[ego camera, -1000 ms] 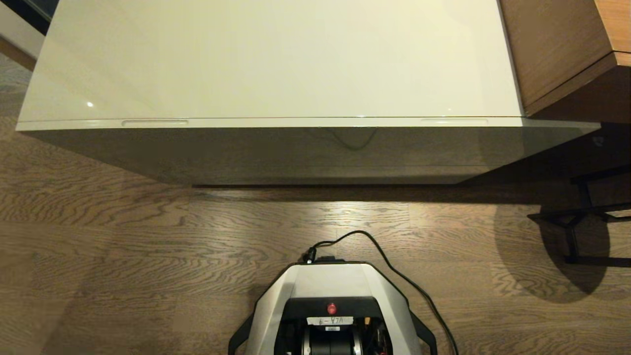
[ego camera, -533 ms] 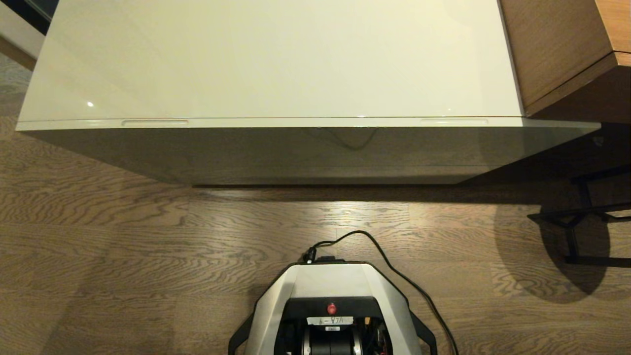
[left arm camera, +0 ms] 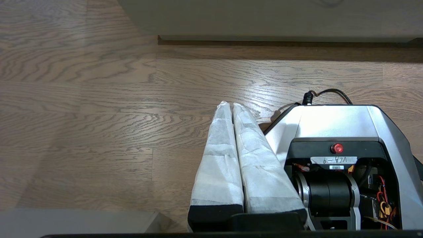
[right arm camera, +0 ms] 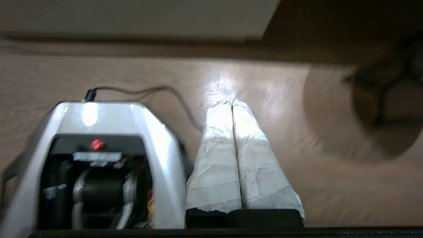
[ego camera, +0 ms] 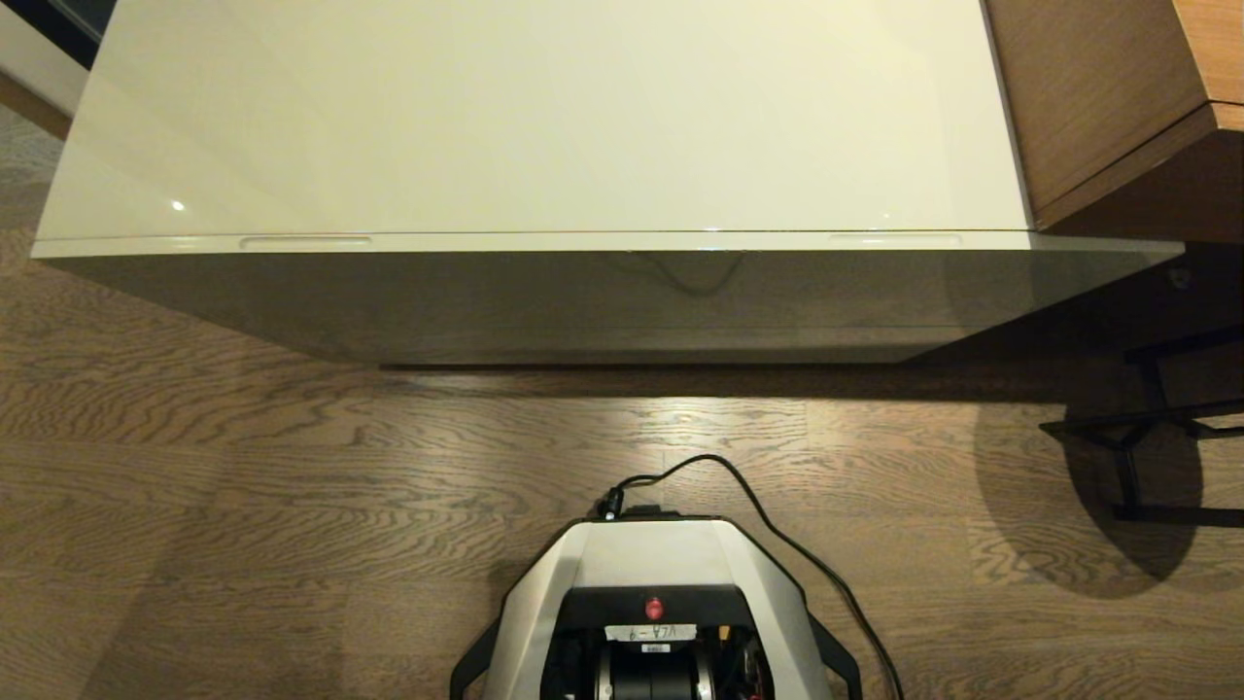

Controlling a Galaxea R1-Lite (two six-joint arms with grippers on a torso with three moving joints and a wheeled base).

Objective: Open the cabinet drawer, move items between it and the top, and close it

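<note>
Glossy cream top (ego camera: 544, 117) at 12 o'clock, bare. Cabinet drawer (ego camera: 603, 292) pushed flush beneath it, 2 slim slots (ego camera: 305, 242) along front edge. Brown wooden furniture (ego camera: 1098, 97) at 2 o'clock. Left gripper (left arm camera: 230, 105) low beside robot base (ego camera: 651, 564), padded fingers (left arm camera: 216, 165) pressed together, holding nothing. Right gripper (right arm camera: 230, 101) likewise, fingers together, empty. Black cable (ego camera: 777, 530) across wood floor (ego camera: 243, 486).

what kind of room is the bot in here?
Probably a furnished home or hotel-style room, not a lab: wood-grain plank floor, a low glossy cream-beige cabinet top over its shut pale drawer, and brown wooden furniture beside it.
</note>
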